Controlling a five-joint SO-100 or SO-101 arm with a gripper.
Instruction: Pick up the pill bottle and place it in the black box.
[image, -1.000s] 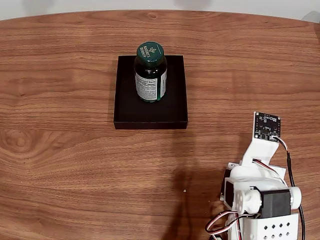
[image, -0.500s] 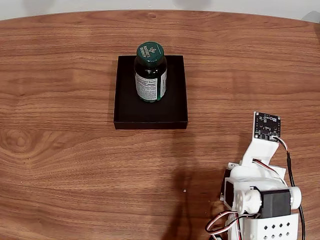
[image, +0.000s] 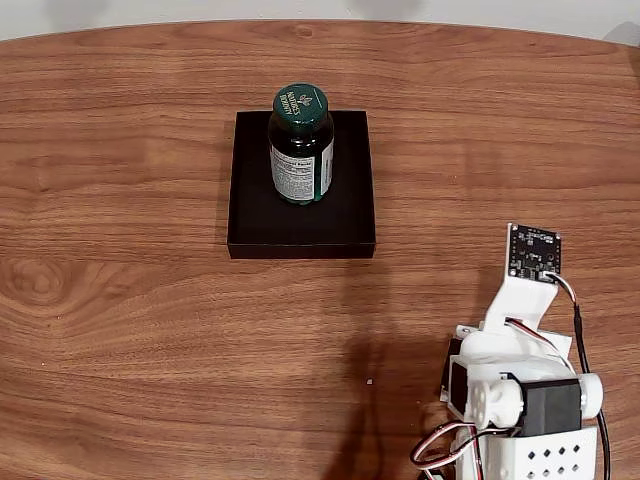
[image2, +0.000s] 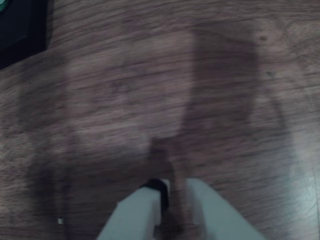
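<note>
The pill bottle (image: 300, 145), dark brown with a green cap and a white-and-green label, stands upright inside the black box (image: 255, 220) in the fixed view, near the box's middle. A corner of the black box (image2: 20, 25) shows at the top left of the wrist view. The arm (image: 520, 390) sits folded at the table's bottom right, far from the box. In the wrist view my gripper (image2: 176, 195) hangs low over bare wood, its white fingers (image2: 142, 212) close together with nothing between them.
The wooden table (image: 150, 330) stretches wide around the box. Its far curved edge runs along the top of the fixed view. The arm's white base (image: 540, 455) and its wires occupy the bottom right corner.
</note>
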